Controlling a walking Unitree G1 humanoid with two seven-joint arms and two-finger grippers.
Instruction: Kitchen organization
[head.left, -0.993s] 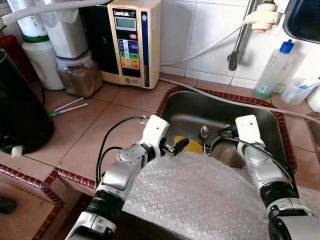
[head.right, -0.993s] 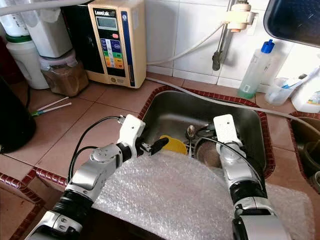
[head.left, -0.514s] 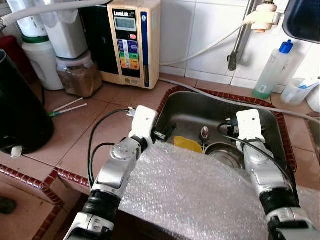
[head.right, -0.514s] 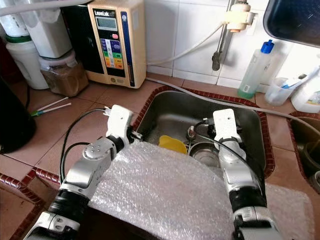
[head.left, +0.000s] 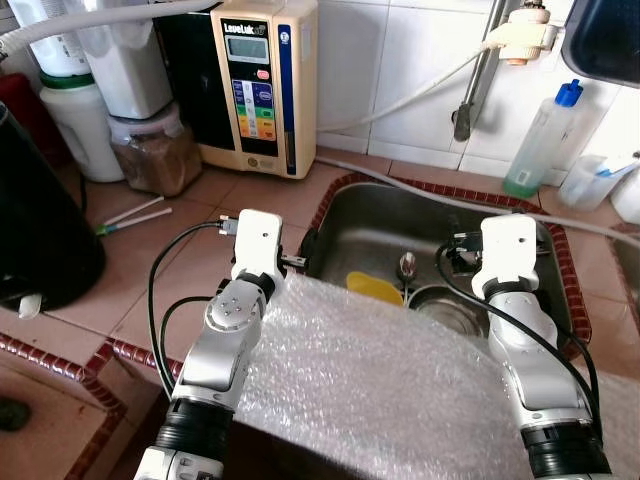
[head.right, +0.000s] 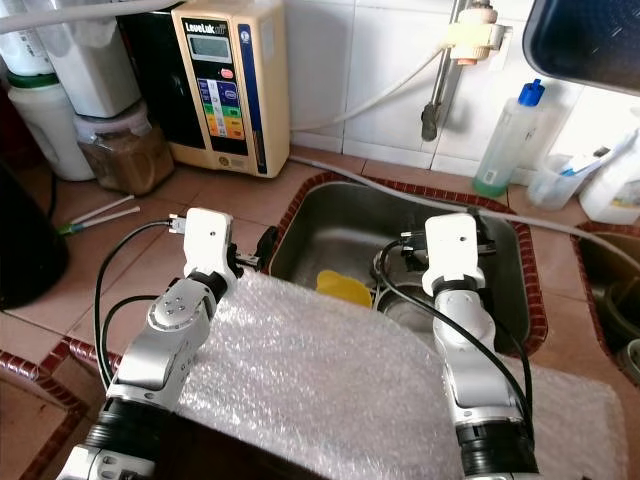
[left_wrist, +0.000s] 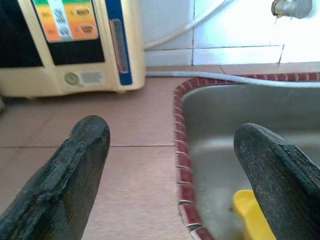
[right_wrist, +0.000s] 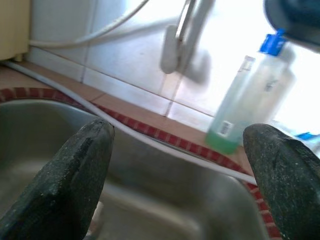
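— What does the kitchen scene show?

— Two silver arms reach over a sheet of bubble wrap (head.left: 400, 380) toward a steel sink (head.left: 385, 225) sunk in a terracotta-tiled counter (head.left: 150, 270). The left gripper (left_wrist: 175, 175) hangs at the sink's near left corner with its fingers spread wide and nothing between them.

— And the right one?

— The right gripper (right_wrist: 180, 180) is raised over the right part of the basin, fingers likewise parted and empty. Past it stand a green-tinted bottle (right_wrist: 245, 100) with a blue cap on the back ledge and a faucet (right_wrist: 177, 45) against the white wall tiles.

— What lies in the sink?

— A yellow object (head.left: 376, 288) sits on the basin floor, just beyond the left gripper and to its right; its edge shows beside that gripper's right finger (left_wrist: 280, 185). A round metal bowl (head.left: 440, 300) sits below the right gripper, beside the metal spoon (head.left: 407, 264).

— And on the counter?

— A cream water ionizer (head.left: 262, 85) stands against the wall, ahead of the left gripper. Farther left are a jar of brown contents (head.left: 148, 150), white containers (head.left: 85, 115) and two straws (head.left: 135, 212) on the tiles. A white hose (head.left: 440, 195) runs along the sink's far rim.
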